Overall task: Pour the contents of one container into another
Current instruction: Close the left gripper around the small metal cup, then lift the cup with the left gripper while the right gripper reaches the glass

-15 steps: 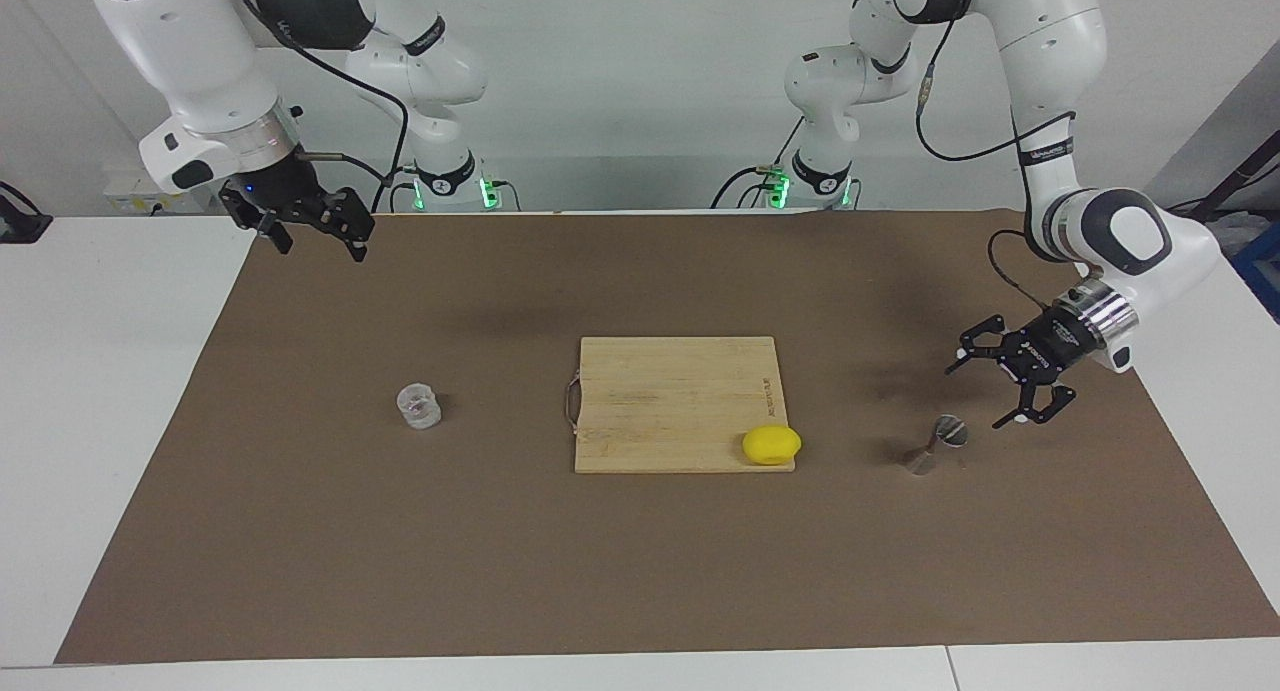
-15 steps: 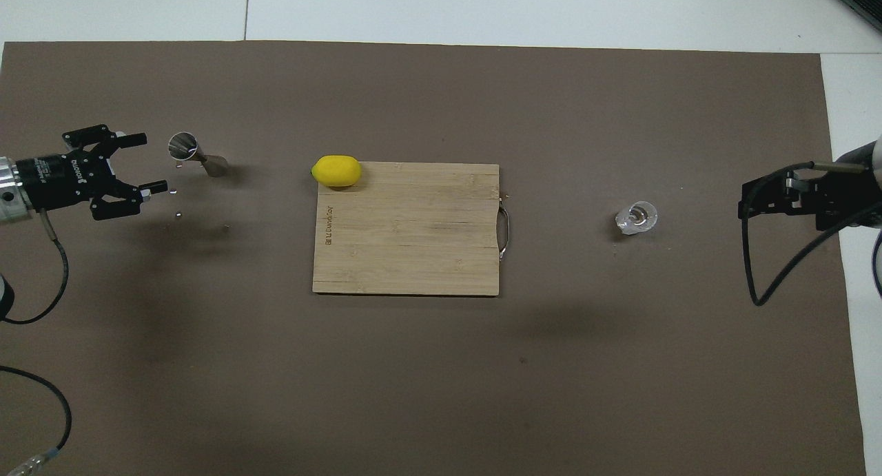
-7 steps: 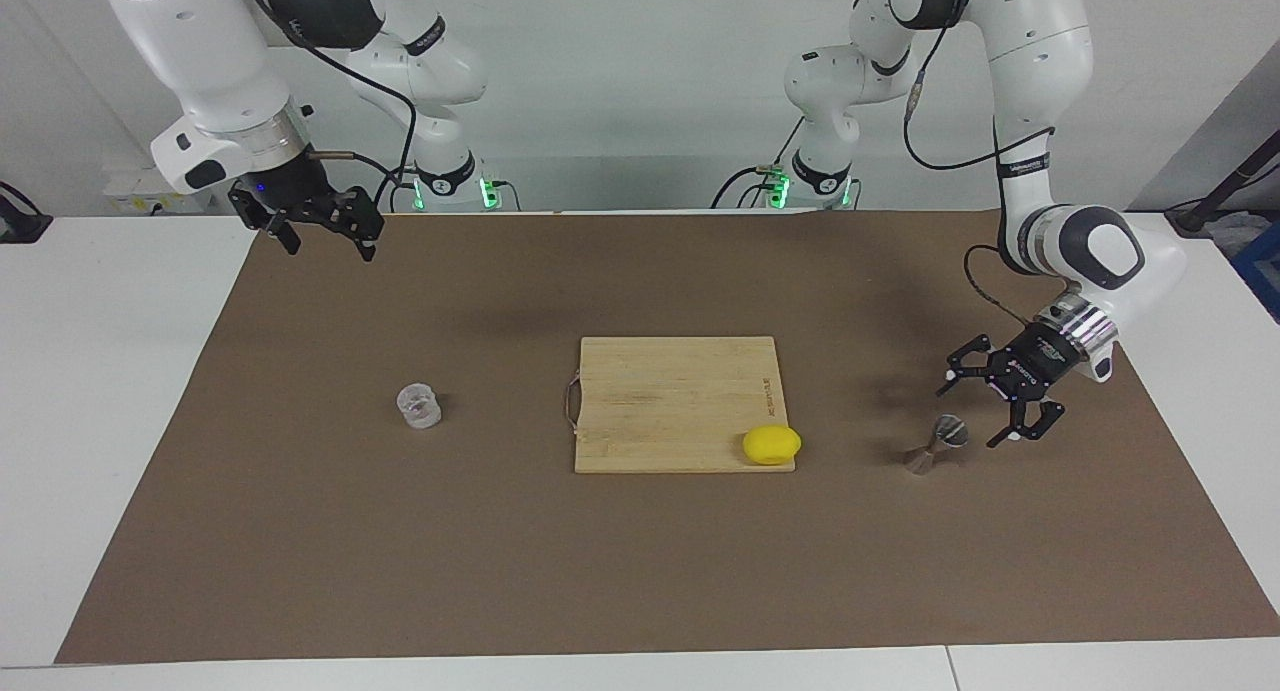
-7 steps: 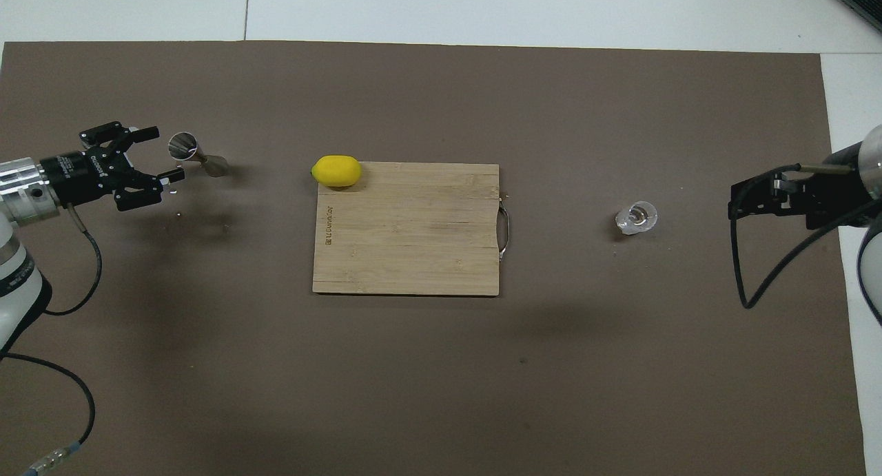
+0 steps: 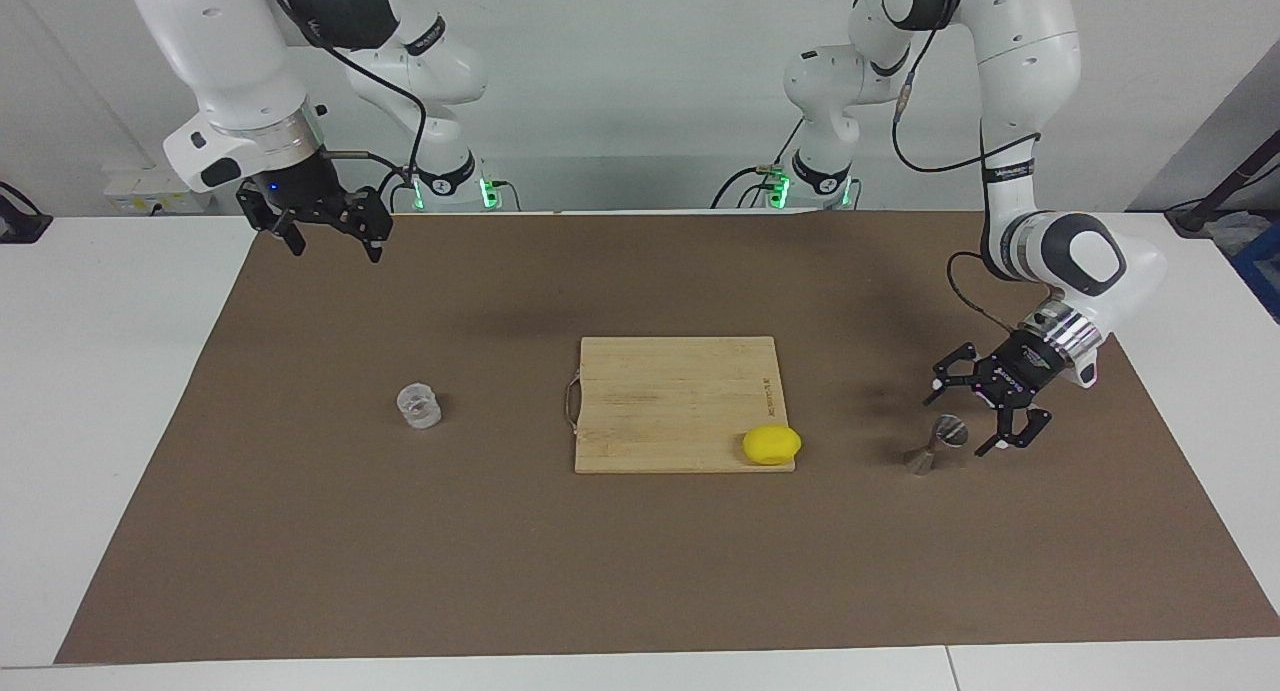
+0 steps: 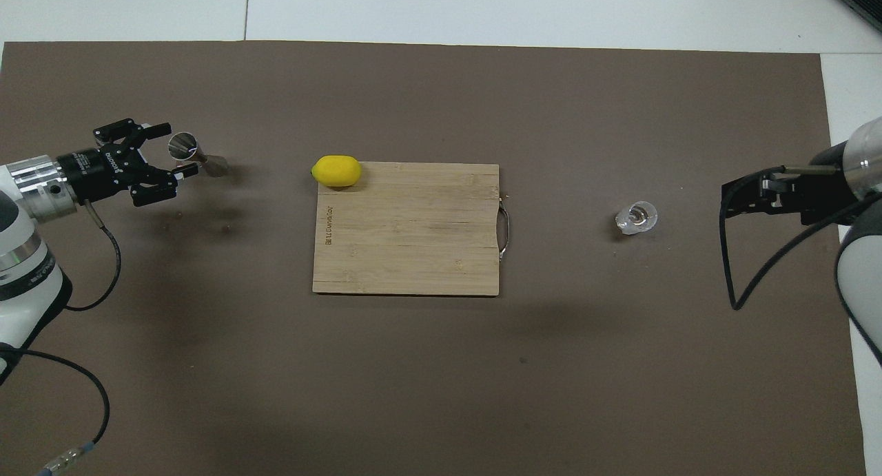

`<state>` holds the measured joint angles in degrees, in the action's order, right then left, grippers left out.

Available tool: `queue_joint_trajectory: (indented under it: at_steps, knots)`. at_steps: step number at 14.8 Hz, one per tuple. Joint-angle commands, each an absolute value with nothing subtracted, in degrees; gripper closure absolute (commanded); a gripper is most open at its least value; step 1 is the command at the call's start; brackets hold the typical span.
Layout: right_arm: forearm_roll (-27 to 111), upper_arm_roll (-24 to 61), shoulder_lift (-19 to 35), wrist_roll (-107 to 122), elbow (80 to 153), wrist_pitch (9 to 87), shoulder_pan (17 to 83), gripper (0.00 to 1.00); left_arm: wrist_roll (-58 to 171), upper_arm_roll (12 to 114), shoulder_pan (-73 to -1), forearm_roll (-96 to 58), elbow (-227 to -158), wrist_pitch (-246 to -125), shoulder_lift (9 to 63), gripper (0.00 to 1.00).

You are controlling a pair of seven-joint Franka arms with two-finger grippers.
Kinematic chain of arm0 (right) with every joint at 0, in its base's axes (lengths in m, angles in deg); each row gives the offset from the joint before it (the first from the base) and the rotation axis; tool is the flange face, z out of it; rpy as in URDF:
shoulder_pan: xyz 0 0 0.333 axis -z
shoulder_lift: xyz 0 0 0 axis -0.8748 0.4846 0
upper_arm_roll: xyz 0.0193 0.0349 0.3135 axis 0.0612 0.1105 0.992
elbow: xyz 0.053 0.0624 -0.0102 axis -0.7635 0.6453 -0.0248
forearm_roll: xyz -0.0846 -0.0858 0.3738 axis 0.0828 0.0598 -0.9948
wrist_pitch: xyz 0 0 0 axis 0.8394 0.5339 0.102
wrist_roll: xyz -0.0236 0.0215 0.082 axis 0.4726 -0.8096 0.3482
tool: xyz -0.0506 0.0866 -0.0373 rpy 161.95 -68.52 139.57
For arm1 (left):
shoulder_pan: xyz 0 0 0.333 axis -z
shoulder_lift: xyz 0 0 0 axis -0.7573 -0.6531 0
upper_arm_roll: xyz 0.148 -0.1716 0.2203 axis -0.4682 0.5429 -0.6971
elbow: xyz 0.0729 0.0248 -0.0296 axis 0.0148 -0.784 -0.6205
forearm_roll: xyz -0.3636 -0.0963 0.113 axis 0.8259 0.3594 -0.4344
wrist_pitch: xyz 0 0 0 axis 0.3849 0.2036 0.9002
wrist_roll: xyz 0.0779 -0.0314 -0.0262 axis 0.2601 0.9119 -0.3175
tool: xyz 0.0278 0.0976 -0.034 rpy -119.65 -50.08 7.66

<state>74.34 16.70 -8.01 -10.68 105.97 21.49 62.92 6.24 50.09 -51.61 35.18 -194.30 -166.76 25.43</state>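
Observation:
The clear squat cup (image 5: 420, 407) stands on the brown mat toward the right arm's end; it also shows in the overhead view (image 6: 637, 218). The small metal jigger (image 5: 935, 447) stands on the mat toward the left arm's end, also in the overhead view (image 6: 196, 155). My left gripper (image 5: 962, 423) is open and low, its fingers on either side of the jigger's top, not closed on it; the overhead view shows the left gripper (image 6: 174, 151) too. My right gripper (image 5: 328, 239) is open and empty, raised over the mat's edge near its base, well away from the cup, also seen from overhead (image 6: 741, 199).
A wooden cutting board (image 5: 670, 396) lies in the middle of the mat, its handle toward the cup. A yellow lemon (image 5: 771, 444) sits on the board's corner nearest the jigger. The brown mat (image 5: 640, 571) covers most of the white table.
My left gripper has moved down and in toward the jigger until its open fingers flank the top. My right gripper has shifted a little toward the table's middle.

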Motion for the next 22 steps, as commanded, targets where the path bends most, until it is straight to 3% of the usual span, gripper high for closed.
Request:
queue_joint_trajectory:
  at_steps: [1,9,10,13,22]
  knots:
    - [75.2,17.1,-9.1,-10.9,107.3,22.5,63.3,0.00,7.0,49.6,-50.9,36.6,-195.8,-168.0,25.8,0.07]
    - [72.8,17.0,-9.0,-13.0,107.3,21.8,63.8,0.00,7.1,49.6,-50.9,36.7,-196.0,-168.3,25.9,0.23]
    - [72.6,17.0,-9.1,-13.8,107.3,21.7,63.9,0.00,7.1,49.6,-50.9,36.8,-196.0,-168.3,25.9,0.31]
    - [72.6,17.0,-9.1,-14.4,107.3,20.8,63.7,0.00,7.0,49.6,-50.9,36.9,-196.0,-168.3,25.9,1.00]
    - [71.9,16.9,-8.8,-20.6,107.4,22.6,64.4,0.04,6.0,54.0,-50.8,36.1,-191.1,-166.5,27.3,1.00]
